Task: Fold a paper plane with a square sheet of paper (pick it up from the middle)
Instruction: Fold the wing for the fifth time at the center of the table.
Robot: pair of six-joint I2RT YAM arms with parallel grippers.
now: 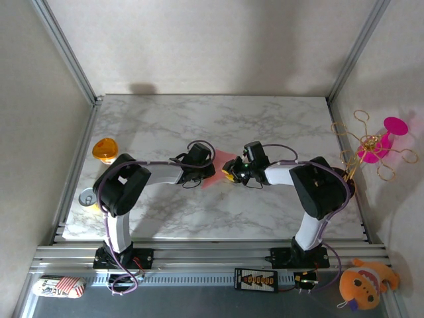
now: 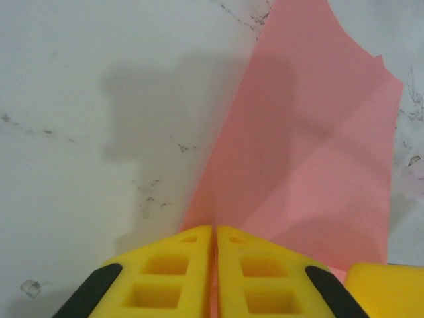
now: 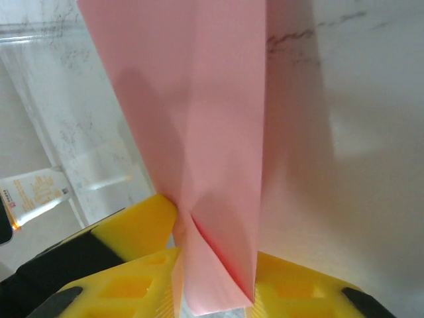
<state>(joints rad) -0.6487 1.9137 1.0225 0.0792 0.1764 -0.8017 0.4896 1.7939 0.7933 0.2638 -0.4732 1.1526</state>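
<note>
The square sheet of paper point(image 1: 222, 165), salmon-pink and creased, lies between my two grippers on the middle of the marble table point(image 1: 278, 119). In the left wrist view the paper point(image 2: 311, 146) spreads ahead, and my left gripper point(image 2: 214, 232) is shut with its edge pinched as a thin pink line between the jaws. In the right wrist view a folded, puffed strip of the paper point(image 3: 199, 119) runs down between the fingers of my right gripper point(image 3: 215, 258), which touch it on both sides. From above, the left gripper point(image 1: 207, 171) and right gripper point(image 1: 232, 173) almost meet.
An orange round disc point(image 1: 105, 150) and a can point(image 1: 87, 197) sit at the table's left edge. A magenta flower-like toy point(image 1: 374, 142) hangs on the right wall. An orange plush point(image 1: 361, 281) and a printed packet point(image 1: 58, 286) lie below the front rail.
</note>
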